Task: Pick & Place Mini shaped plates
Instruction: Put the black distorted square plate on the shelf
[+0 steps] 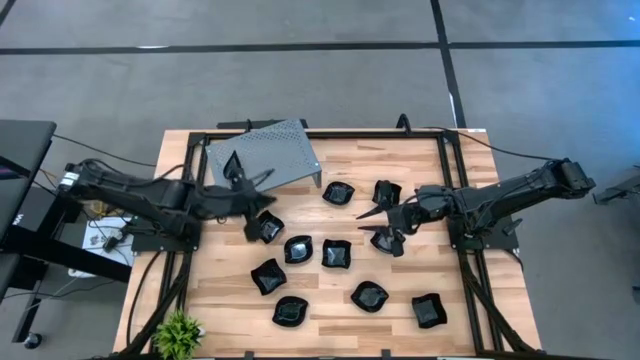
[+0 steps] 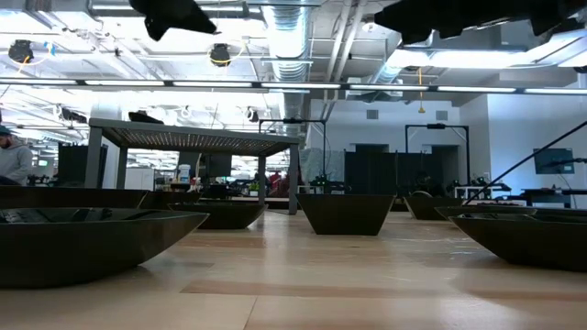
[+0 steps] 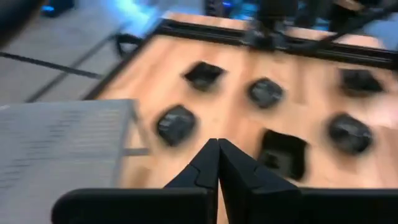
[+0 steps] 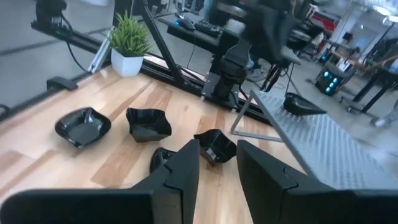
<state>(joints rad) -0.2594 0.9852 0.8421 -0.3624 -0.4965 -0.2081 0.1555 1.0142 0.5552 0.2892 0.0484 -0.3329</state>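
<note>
Plates everywhere! The mini shaped plates [image 1: 336, 253] lie scattered across the wooden table [image 1: 400, 300], well apart from each other, which looks handy for picking them 1 at a time. And 1 plate [image 1: 232, 165] already sits on the grey perforated stand [image 1: 280, 150] at the far-left corner, so that's likely the drop-off. The left gripper [image 1: 262, 179] hovers at the stand's near edge, arm stretched in from the left side, fingers [image 3: 205, 165] pressed together with nothing between them. Over on the right, the right gripper [image 1: 374, 222] reaches toward the middle, raised above the wood, fingers [image 4: 183, 165] spread and empty, close beside a plate [image 1: 386, 240]. A small potted plant [image 1: 178, 330] watches from the near-left corner.
</note>
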